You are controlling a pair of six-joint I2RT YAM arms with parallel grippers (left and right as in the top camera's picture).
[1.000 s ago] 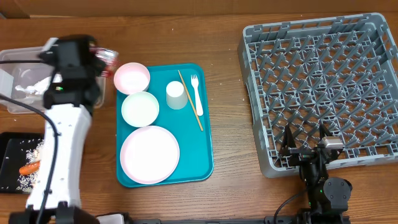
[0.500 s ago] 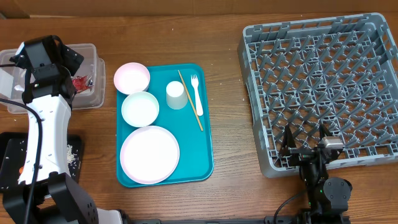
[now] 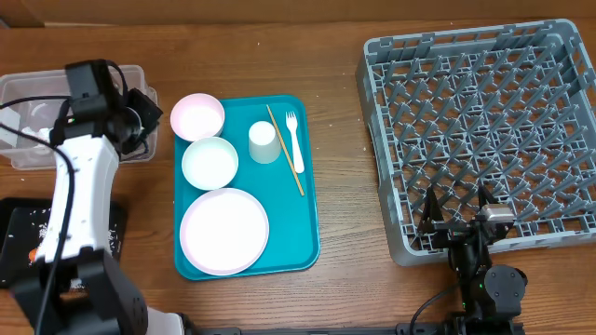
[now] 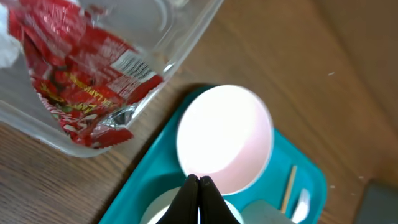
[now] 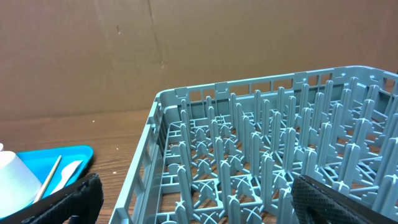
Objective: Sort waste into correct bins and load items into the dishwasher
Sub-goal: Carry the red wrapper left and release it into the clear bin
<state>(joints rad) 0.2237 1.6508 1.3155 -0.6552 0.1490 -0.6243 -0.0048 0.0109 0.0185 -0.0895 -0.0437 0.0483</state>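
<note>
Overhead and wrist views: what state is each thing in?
red wrapper: inside clear bin
pink bowl: upright, empty, on tray
pale green bowl: upright, empty
plate: empty
dish rack: empty
left gripper: jaws shut, holding nothing
right gripper: jaws open, holding nothing

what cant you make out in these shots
red wrapper: print too blurred to read in the left wrist view; in the overhead view the left arm covers it.
black tray: overhead view, cut off by the left edge and crossed by the left arm, so its contents are unclear.
cup: right wrist view, cut off by the left edge.
fork: left wrist view, cut off by the bottom edge.
</note>
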